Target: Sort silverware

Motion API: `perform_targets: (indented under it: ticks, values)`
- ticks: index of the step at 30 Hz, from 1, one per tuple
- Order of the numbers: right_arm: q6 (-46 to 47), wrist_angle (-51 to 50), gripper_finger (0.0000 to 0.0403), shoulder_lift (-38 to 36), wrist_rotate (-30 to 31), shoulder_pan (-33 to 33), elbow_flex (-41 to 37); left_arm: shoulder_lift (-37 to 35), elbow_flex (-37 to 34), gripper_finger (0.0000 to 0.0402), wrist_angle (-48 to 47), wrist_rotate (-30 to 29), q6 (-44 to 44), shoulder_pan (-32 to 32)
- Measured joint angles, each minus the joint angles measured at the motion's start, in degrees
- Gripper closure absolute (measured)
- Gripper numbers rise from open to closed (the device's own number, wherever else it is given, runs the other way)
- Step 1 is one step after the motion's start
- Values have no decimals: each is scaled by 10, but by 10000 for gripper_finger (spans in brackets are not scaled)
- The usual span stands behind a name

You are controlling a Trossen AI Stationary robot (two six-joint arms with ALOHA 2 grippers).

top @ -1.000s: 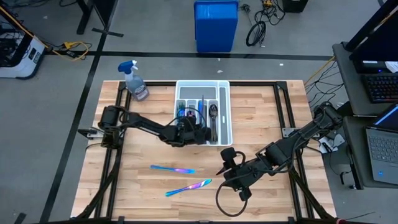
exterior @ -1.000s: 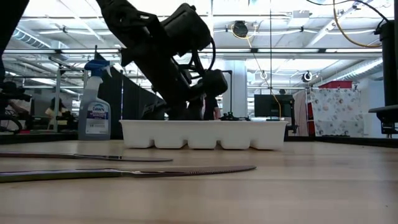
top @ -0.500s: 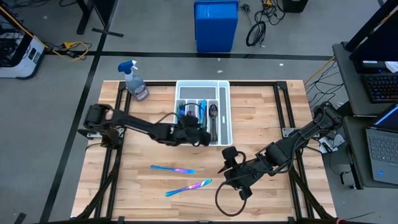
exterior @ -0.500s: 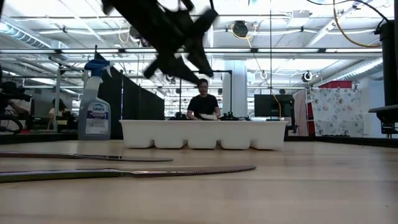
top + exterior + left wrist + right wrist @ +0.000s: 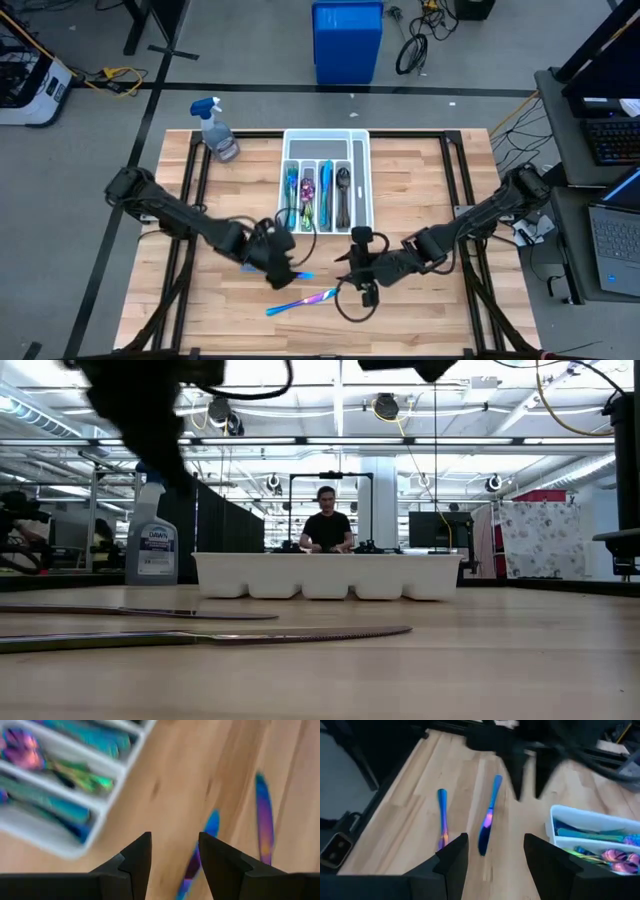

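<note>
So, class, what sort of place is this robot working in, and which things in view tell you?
Most likely a robotics lab or workshop, not a kitchen: bare ceiling pipes over an open hall, loose cables on a grey floor, and a laptop beside the table.

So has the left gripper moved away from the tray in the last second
Yes. The left gripper was over the white tray a second ago; it has pulled back toward the near edge and now hovers, open and empty, above the two knives.
</note>
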Motion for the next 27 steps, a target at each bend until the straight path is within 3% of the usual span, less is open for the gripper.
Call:
perform_targets:
  ticks: [12,19,27]
  values:
    - [43,108,227,0,-50,-6,-118,32,-23,254,-119,15,-34,-83]
    - [45,131,227,0,-50,-3,-142,33,-82,254,-120,34,-62,-92]
    - [36,149,227,0,-61,-2,-142,33,-129,254,-117,2,-77,-77]
